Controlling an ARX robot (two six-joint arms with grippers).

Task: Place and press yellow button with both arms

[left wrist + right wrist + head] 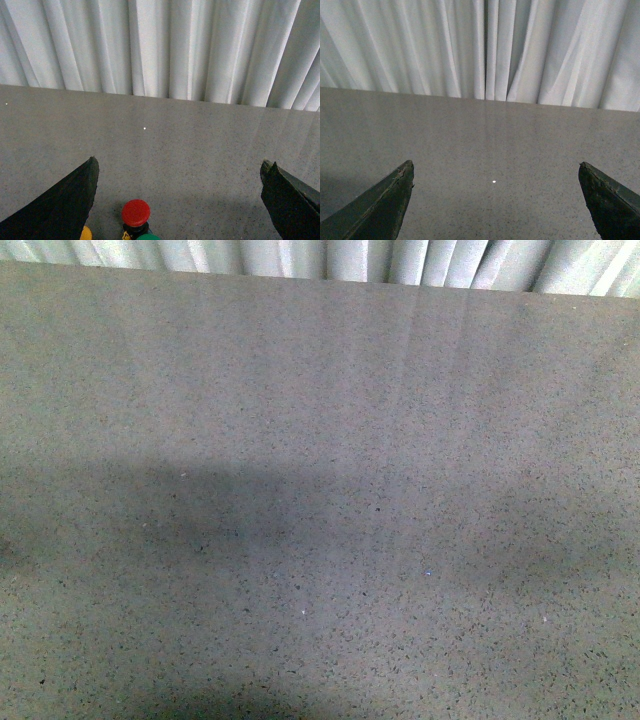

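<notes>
In the left wrist view only a sliver of the yellow button [86, 233] shows, at the frame's edge beside one black finger [65, 205]. My left gripper [180, 170] is open, its jaws wide apart over the grey table, with nothing held between them. In the right wrist view my right gripper [495, 172] is open too, both fingers spread over bare table. The front view shows no arm and no button.
A red button [135, 212] stands upright between the left gripper's fingers, near the frame's edge, with a green cap [147, 237] just showing beside it. A white pleated curtain [165, 45] hangs behind the table's far edge [320, 282].
</notes>
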